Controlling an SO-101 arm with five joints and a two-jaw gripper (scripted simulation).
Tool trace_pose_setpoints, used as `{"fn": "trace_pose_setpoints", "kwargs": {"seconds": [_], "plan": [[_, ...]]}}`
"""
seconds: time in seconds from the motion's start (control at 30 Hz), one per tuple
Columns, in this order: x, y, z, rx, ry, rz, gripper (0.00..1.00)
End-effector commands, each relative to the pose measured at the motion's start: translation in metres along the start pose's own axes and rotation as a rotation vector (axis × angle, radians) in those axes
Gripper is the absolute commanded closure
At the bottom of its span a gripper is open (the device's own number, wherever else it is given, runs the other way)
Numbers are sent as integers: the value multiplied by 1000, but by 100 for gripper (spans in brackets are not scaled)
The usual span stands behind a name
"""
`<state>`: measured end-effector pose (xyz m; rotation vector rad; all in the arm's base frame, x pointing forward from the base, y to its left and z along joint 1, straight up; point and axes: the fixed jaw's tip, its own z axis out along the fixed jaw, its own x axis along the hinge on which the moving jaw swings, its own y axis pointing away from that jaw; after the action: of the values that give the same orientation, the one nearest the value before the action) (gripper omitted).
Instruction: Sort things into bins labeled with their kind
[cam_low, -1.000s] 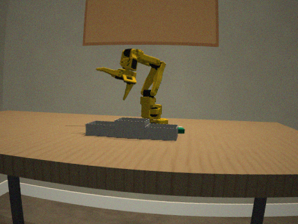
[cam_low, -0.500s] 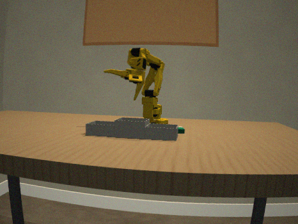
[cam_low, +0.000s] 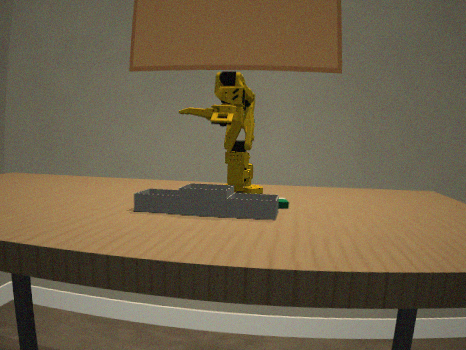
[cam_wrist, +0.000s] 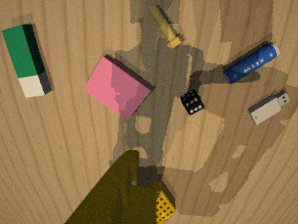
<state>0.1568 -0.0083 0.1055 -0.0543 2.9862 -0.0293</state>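
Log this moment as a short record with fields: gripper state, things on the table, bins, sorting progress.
gripper: gripper open, holding nothing, raised above the table
things on table: green-and-white eraser; pink block; yellow cylinder; black die; blue battery; grey USB stick
bins: grey bins side by side before the arm's base; labels not legible
sorting progress: six things lie on the wood; bin contents hidden

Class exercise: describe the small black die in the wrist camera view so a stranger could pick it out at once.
Find the pink square pad on the wooden table, left of centre. Just right of it, in shadow, lies the black die, below the yellow cylinder and left of the blue battery. It is the smallest item, black with white pips.
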Motion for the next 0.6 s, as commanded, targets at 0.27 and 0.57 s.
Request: {"fn": "trace_pose_setpoints", "kwargs": {"seconds": [0.27, 0.57], "plan": [[-6, 8, -10, -6, -57, 38, 0], [-12, 9, -18, -5, -115, 34, 0]]}}
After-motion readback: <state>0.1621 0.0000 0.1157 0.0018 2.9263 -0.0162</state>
